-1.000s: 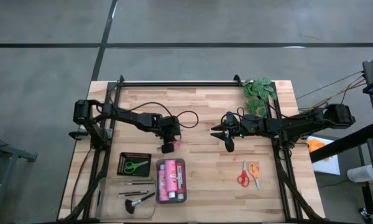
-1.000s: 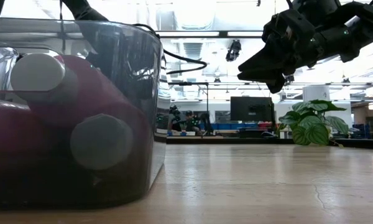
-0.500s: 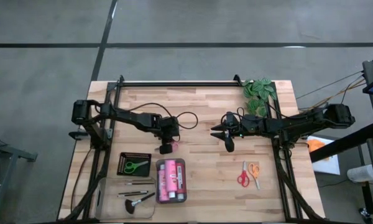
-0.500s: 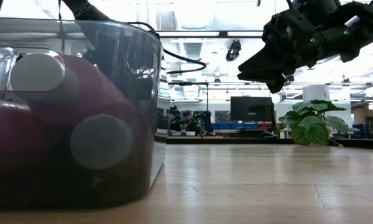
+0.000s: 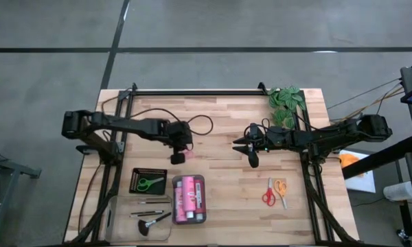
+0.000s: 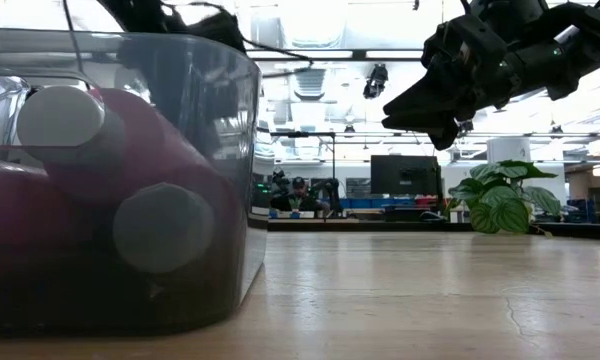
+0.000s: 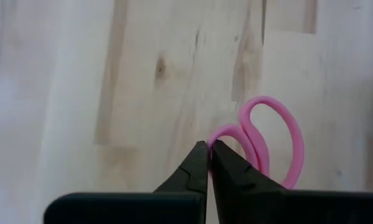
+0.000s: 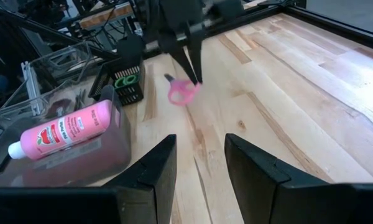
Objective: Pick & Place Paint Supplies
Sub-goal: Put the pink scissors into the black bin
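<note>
Pink-handled scissors [image 8: 183,92] hang from my left gripper [image 8: 191,67], which is shut on them above the table's middle left [image 5: 178,156]. Their pink loops [image 7: 270,134] show past the fingertips in the left wrist view. My right gripper [image 5: 246,152] hovers open over the table's middle, holding nothing. Pink paint bottles [image 5: 189,199] lie in a clear tray [image 5: 202,180]. Green-handled scissors [image 5: 146,183] lie in a black tray [image 5: 134,173]. Thin brushes and a fluffy brush [image 5: 150,221] lie in another clear tray. Red and orange scissors [image 5: 275,192] lie flat on the wood at the near right. My left gripper pinches the rim of one pink handle loop [image 7: 224,132] between its two fingertips. The fingers come from above, pointing steeply down. The scissors hang below them, clear of the table, with the dark blade end [image 8: 168,78] off to one side.
A green leafy plant [image 5: 285,101] stands at the far right corner. The three trays cluster at the near left. In the low view the bottle tray [image 6: 130,200] fills the left. Bare wood lies between the two grippers and along the far side.
My left gripper has risen, drawing a little toward the table's left and far edges, still shut. The pink scissors have come up with it off the wood. The right arm has kept still.
</note>
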Controlling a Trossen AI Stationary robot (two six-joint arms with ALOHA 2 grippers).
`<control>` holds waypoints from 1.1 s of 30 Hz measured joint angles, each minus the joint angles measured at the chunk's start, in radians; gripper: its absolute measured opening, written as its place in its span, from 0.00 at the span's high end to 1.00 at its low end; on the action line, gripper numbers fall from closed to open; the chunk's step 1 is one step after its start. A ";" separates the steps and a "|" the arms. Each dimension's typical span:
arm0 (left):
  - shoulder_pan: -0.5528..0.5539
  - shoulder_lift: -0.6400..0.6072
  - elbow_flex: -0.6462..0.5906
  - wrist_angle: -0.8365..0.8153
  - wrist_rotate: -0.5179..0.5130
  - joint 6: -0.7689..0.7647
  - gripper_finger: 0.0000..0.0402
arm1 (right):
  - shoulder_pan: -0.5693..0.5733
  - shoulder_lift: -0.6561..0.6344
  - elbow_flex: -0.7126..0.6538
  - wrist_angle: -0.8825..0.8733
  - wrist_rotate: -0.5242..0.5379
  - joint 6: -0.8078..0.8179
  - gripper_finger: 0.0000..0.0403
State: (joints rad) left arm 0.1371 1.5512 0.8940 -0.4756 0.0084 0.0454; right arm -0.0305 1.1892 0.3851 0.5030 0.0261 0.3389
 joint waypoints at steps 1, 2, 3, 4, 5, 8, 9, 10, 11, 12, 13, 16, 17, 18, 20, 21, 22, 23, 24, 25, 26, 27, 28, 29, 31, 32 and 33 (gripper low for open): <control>0.000 -0.021 0.005 -0.023 -0.008 0.000 0.98 | 0.000 0.000 0.000 0.000 0.000 0.000 0.67; -0.001 -0.040 0.012 -0.049 -0.015 0.000 0.98 | 0.000 0.000 0.000 0.000 0.000 0.000 0.67; -0.001 -0.058 0.020 -0.074 -0.017 0.000 0.98 | 0.000 0.000 0.000 0.000 0.000 0.000 0.67; -0.001 -0.078 0.031 -0.105 -0.017 -0.002 0.98 | 0.000 0.000 0.000 0.000 0.000 0.000 0.67; -0.001 -0.098 0.040 -0.136 -0.020 -0.015 0.98 | 0.000 0.000 0.000 0.000 0.000 0.000 0.67; -0.001 -0.159 0.063 -0.216 -0.021 -0.061 0.98 | 0.000 0.000 0.000 0.000 0.000 0.000 0.67; -0.002 -0.178 0.067 -0.245 -0.021 -0.080 0.98 | 0.000 0.000 0.000 0.000 0.000 0.000 0.67; -0.004 -0.196 0.069 -0.275 -0.020 -0.101 0.98 | 0.000 0.000 0.000 0.000 0.000 0.000 0.67; -0.005 -0.214 0.069 -0.299 -0.020 -0.122 0.98 | 0.000 0.000 0.000 0.000 0.000 0.000 0.67; -0.005 -0.234 0.068 -0.323 -0.020 -0.140 0.98 | 0.000 0.000 0.000 0.000 0.000 0.000 0.67; -0.005 -0.252 0.066 -0.353 -0.019 -0.161 0.98 | 0.000 0.000 0.000 0.000 0.000 0.000 0.67; -0.005 -0.296 0.063 -0.428 0.004 -0.228 0.98 | 0.000 0.000 0.000 0.000 0.000 0.000 0.67; -0.005 -0.308 0.063 -0.450 0.021 -0.248 0.98 | 0.000 0.000 0.000 0.000 0.000 0.000 0.67; -0.007 -0.320 0.063 -0.475 0.042 -0.269 0.98 | 0.000 0.000 0.000 0.000 0.000 0.000 0.67; -0.018 -0.341 0.062 -0.516 0.074 -0.308 0.98 | 0.000 0.000 0.000 0.000 0.000 0.000 0.67; -0.029 -0.346 0.060 -0.535 0.080 -0.331 0.98 | 0.000 0.000 0.000 0.000 0.000 0.000 0.67; -0.042 -0.353 0.053 -0.547 0.081 -0.354 0.98 | 0.000 0.000 0.000 0.000 0.000 0.000 0.67; -0.059 -0.358 0.045 -0.559 0.081 -0.375 0.98 | 0.000 0.000 0.000 0.000 0.000 0.000 0.67; -0.078 -0.362 0.034 -0.566 0.081 -0.394 0.98 | 0.000 0.000 0.000 0.000 0.000 0.000 0.67; -0.099 -0.364 0.024 -0.568 0.081 -0.414 0.98 | 0.000 0.000 0.000 0.000 0.000 0.000 0.67; -0.122 -0.365 0.013 -0.567 0.081 -0.436 0.98 | 0.000 0.000 0.000 0.000 0.000 0.000 0.67; -0.145 -0.365 0.002 -0.564 0.081 -0.460 0.98 | 0.000 0.000 0.000 0.000 0.000 0.000 0.67; -0.168 -0.365 -0.009 -0.561 0.080 -0.486 0.98 | 0.000 0.000 0.000 0.000 0.000 0.000 0.67; -0.191 -0.365 -0.019 -0.554 0.080 -0.514 0.98 | 0.000 0.000 0.000 0.000 0.000 0.000 0.67; -0.233 -0.365 -0.037 -0.534 0.072 -0.576 0.98 | 0.000 0.000 0.000 0.000 0.000 0.000 0.67; -0.254 -0.365 -0.045 -0.527 0.063 -0.609 0.98 | 0.000 0.000 0.000 0.000 0.000 0.000 0.67; -0.273 -0.365 -0.053 -0.520 0.055 -0.642 0.98 | 0.000 0.000 0.000 0.000 0.000 0.000 0.67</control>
State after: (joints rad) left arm -0.1354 1.1862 0.8414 -0.9955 0.0629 -0.5968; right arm -0.0306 1.1892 0.3851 0.5030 0.0261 0.3390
